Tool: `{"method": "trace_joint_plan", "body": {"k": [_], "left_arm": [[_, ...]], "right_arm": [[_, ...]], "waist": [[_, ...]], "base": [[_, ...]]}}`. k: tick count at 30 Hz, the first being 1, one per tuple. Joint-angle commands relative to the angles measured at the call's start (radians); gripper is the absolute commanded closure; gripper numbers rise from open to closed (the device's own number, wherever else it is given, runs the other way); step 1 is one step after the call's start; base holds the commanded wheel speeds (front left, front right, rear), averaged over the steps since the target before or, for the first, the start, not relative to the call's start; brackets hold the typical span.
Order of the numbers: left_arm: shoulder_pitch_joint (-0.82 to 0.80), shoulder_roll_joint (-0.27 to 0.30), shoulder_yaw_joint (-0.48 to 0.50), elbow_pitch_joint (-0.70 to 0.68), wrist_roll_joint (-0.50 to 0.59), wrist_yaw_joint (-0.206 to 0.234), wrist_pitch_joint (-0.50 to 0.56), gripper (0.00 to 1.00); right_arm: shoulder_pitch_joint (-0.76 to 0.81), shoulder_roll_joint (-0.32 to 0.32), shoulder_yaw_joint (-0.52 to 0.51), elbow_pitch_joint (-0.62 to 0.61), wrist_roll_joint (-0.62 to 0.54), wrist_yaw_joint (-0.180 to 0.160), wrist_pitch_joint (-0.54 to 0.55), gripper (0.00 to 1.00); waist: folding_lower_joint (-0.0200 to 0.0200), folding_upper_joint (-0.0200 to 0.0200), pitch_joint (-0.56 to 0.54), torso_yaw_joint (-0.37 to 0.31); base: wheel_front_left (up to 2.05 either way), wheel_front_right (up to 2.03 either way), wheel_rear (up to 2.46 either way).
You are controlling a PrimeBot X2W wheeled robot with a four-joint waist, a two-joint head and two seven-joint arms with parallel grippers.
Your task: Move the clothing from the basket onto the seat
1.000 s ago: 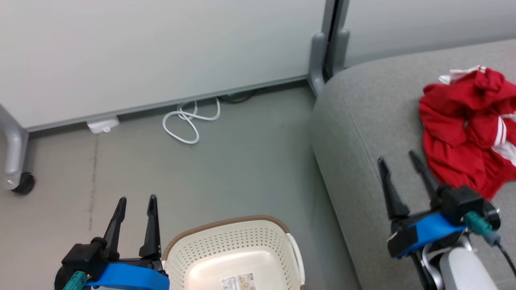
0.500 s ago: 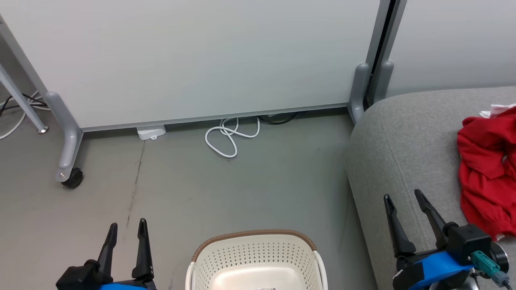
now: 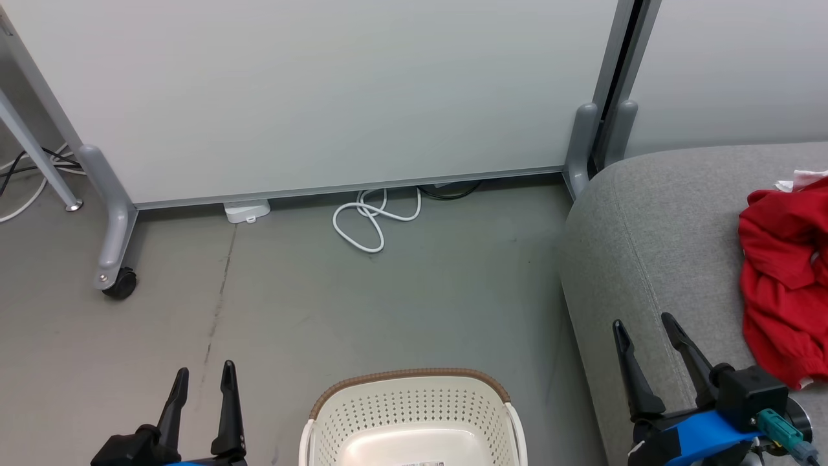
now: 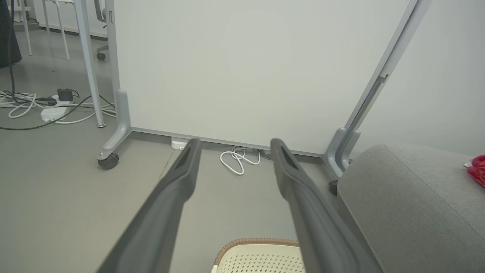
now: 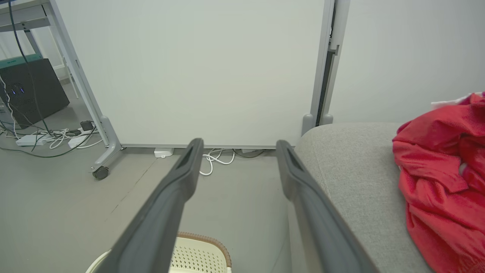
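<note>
Plainly, the clothing [image 3: 783, 285] lies in a crumpled red heap on the seat [image 3: 660, 226] at the right edge of the head view, with a scrap of white trim showing at its top. Whether the heap is one garment or two cannot be told. In the right wrist view it fills the right side of the frame, resting on the grey cushion.

The right tool [image 3: 642, 319] sits at the lower right of the head view, above the front part of the seat. Its two dark fingers point up the frame and are spread wide, with nothing between them. It is just left of the red heap and apart from it.

The left tool [image 3: 205, 367] sits at the lower left, above the floor [image 3: 388, 304], its fingers likewise parted and gripping nothing.

The basket [image 3: 407, 375] stands on the floor at the bottom centre, between the two tools and cut off by the lower edge. Its brown rim, perforated wall and pale bottom are showing. A strip of floor separates it from the side of the seat.

Across the top runs a pale partition panel [image 3: 323, 97] on grey legs, with a caster [image 3: 119, 285] at the left. A white cable [image 3: 369, 223] lies looped on the floor at the panel's foot.
</note>
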Motion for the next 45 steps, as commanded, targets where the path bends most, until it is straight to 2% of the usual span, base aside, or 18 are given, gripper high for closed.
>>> {"method": "trace_joint_plan", "body": {"k": [1,10,11,15,29,45], "left_arm": [[-0.004,0.001,0.004,0.001,0.002,-0.003,-0.002,0.0],[-0.014,-0.003,0.006,0.013,0.009,-0.009,-0.002,0.0],[-0.001,-0.005,0.007,0.016,0.008,-0.003,0.0,1.0],[0.014,-0.014,0.007,0.052,0.005,-0.003,0.007,1.0],[-0.025,-0.019,0.034,0.037,-0.235,-0.004,0.077,1.0],[-0.062,-0.025,0.057,0.022,-0.466,-0.006,0.142,1.0]], "right_arm": [[0.01,0.002,0.002,-0.005,0.003,0.0,0.003,0.0],[0.007,0.002,0.011,-0.008,0.018,0.0,0.001,0.0],[0.0,0.0,0.011,0.001,0.01,0.0,0.004,1.0],[0.009,0.001,0.012,0.039,0.012,0.0,0.008,1.0],[-0.018,-0.01,0.003,0.061,0.303,0.0,0.036,1.0],[-0.046,-0.017,-0.011,0.083,0.577,0.0,0.067,1.0]], "waist": [[0.0,-0.0001,0.001,-0.001],[0.0,-0.0001,0.005,-0.009],[0.0,-0.0001,0.005,-0.009],[0.0001,-0.0001,0.005,-0.01],[0.0001,-0.0001,0.004,-0.012],[0.0001,-0.0001,0.003,-0.014]], "base": [[0.0,0.0,0.0],[0.0,0.0,0.0],[0.0,0.0,0.0],[0.0,0.0,0.0],[0.0,0.0,0.0],[0.0,0.0,0.0]]}}
